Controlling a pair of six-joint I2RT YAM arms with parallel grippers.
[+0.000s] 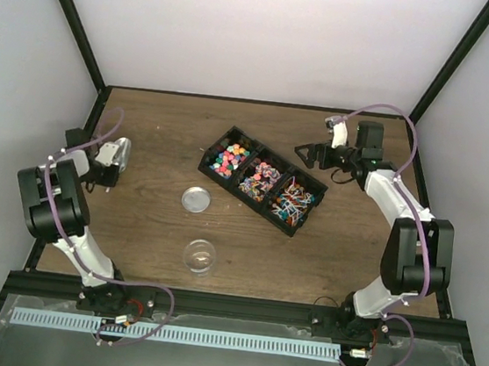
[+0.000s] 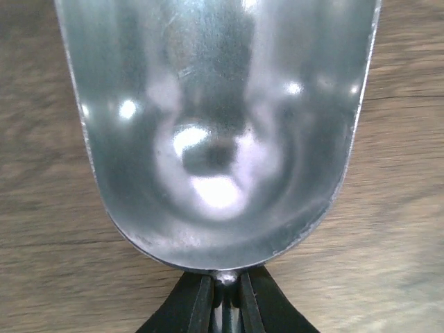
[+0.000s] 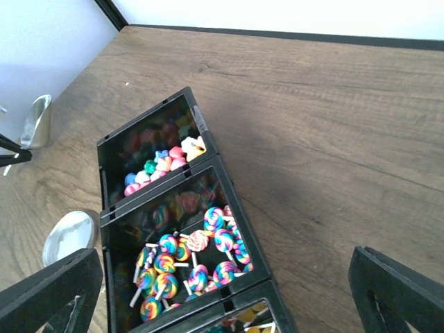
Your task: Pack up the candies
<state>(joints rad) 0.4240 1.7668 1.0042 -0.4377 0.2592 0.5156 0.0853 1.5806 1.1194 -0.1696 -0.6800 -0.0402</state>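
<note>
The candies (image 1: 230, 157) fill a black three-compartment tray (image 1: 211, 154) in the middle of the table: small pink, blue and yellow pieces (image 3: 158, 165) in one part, swirled lollipops (image 3: 187, 257) in the one beside it. A clear round jar (image 1: 200, 257) stands open in front of the tray, and its lid (image 1: 195, 199) lies flat between them. My left gripper (image 1: 105, 167) is at the far left, shut on the handle of an empty metal scoop (image 2: 222, 125). My right gripper (image 1: 314, 153) hangs open behind the tray's right end, fingers (image 3: 48, 298) wide apart.
In the right wrist view the scoop (image 3: 36, 121) shows at the left edge and the lid (image 3: 67, 236) beside the tray's wall (image 3: 215, 161). Black frame posts rise at the table's back corners. Bare wood lies behind and to the right of the tray.
</note>
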